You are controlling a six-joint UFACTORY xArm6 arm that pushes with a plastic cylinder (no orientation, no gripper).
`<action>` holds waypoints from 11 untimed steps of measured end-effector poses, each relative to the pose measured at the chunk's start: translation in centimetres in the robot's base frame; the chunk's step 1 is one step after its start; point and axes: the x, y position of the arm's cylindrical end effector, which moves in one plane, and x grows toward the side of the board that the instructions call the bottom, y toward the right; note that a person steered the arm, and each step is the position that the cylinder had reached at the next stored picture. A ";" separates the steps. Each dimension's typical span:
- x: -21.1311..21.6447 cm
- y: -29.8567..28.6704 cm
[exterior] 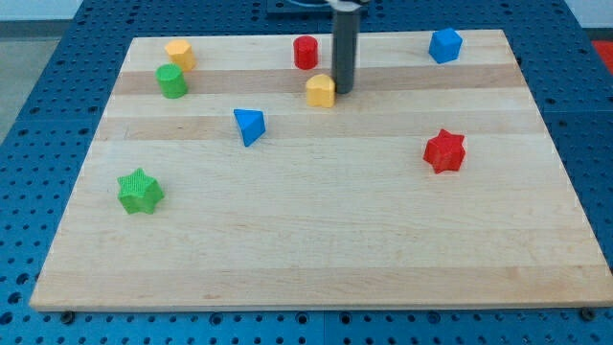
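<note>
My tip point(344, 91) is resting against the right side of a small yellow block point(321, 90) near the view's top centre. A red cylinder point(306, 52) is standing just above them, and a blue triangular block point(249, 126) is lying lower left.

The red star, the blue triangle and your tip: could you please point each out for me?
red star point(444, 150), camera view, centre of its top face.
blue triangle point(249, 125), camera view, middle of the block.
my tip point(343, 90), camera view, rod's very end, beside the yellow block point(321, 90).

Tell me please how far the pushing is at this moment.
Done: nothing can be judged from one picture. In hand: my tip is against the right side of the yellow block, below the red cylinder. The blue triangle and red star lie apart, untouched.
</note>
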 end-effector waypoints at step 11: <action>6.6 -7.2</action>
